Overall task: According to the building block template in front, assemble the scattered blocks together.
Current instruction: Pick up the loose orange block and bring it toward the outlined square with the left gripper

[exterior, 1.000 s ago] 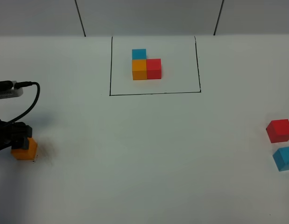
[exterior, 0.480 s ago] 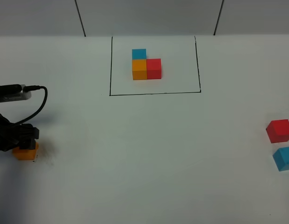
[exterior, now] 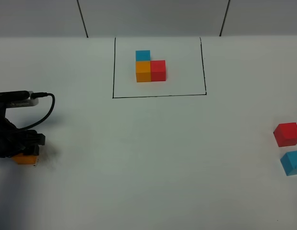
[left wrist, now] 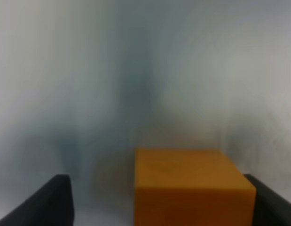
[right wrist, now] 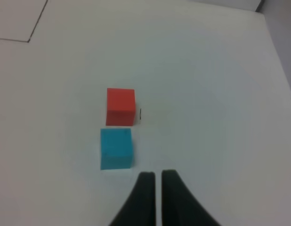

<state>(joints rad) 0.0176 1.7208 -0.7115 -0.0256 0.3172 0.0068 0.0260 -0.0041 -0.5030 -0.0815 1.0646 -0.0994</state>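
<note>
The template (exterior: 150,68) is a light blue, orange and red cube trio inside a black drawn frame (exterior: 158,96) at the back centre. The loose orange cube (exterior: 25,159) lies at the far left. My left gripper (exterior: 24,152) is down over it and open. In the left wrist view the cube (left wrist: 192,183) sits between the fingers, against one finger (left wrist: 265,197) and apart from the other. The loose red cube (exterior: 287,134) and light blue cube (exterior: 292,163) lie at the far right. My right gripper (right wrist: 157,176) is shut and empty, held high over the table, well away from the blue cube (right wrist: 116,148) and the red cube (right wrist: 121,106).
The white table (exterior: 153,158) spreads between the left and right cubes. A black cable (exterior: 42,112) loops from the left arm. A corner of the drawn frame (right wrist: 30,40) shows in the right wrist view. The right arm does not show in the exterior view.
My left arm has shifted slightly right and come lower over the orange cube, which is now more covered. The red and blue cubes have not moved.
</note>
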